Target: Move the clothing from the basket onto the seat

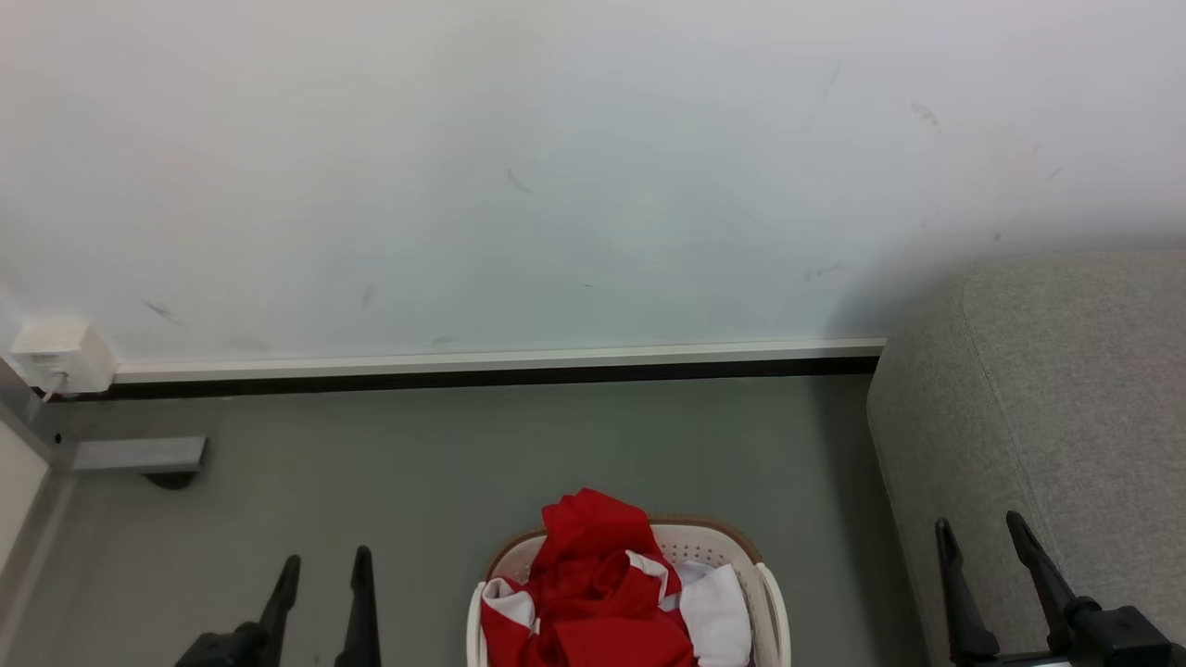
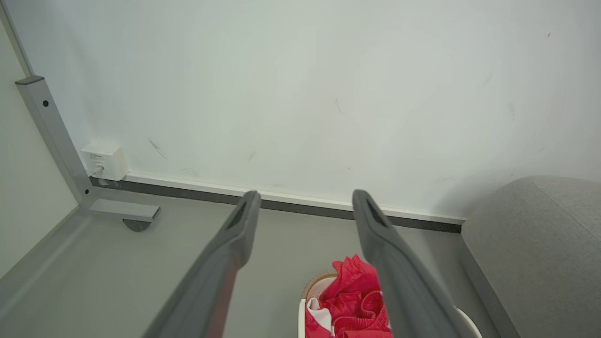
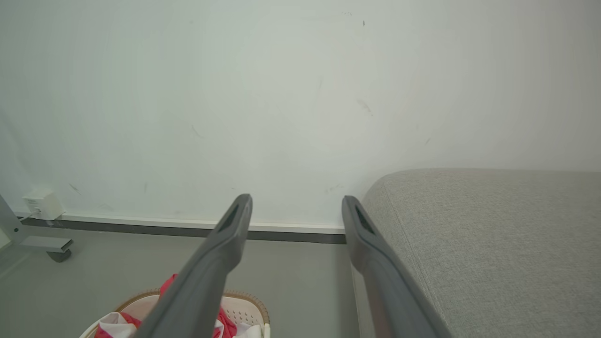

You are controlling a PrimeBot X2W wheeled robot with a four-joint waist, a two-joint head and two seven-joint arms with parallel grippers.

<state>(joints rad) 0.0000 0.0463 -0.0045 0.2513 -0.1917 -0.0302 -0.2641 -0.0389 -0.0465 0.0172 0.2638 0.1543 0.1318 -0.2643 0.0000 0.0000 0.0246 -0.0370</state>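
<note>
A scuffed white wall (image 1: 556, 167) meets a grey floor (image 1: 445, 454) along a white-and-black skirting strip (image 1: 500, 363). A broad stretch of floor runs from the skirting to the oval cream-white plastic basket with a brown woven rim (image 1: 771, 602). The basket sits at the head view's lower edge. The bright red clothing with white panels (image 1: 593, 574) is heaped in the basket and rises above its rim.

To the robot's right, a narrow strip of floor away from the basket, stands the large light grey fabric sofa (image 1: 1066, 389). Its rounded end reaches toward the wall; whether it touches is unclear.

At far left are a grey metal frame foot (image 1: 139, 454) and a small white wall box (image 1: 60, 357).

The left gripper (image 1: 326, 556) hovers over the floor left of the basket, jaws spread wide. The right gripper (image 1: 979, 521) hangs before the sofa's near edge, jaws likewise wide.
</note>
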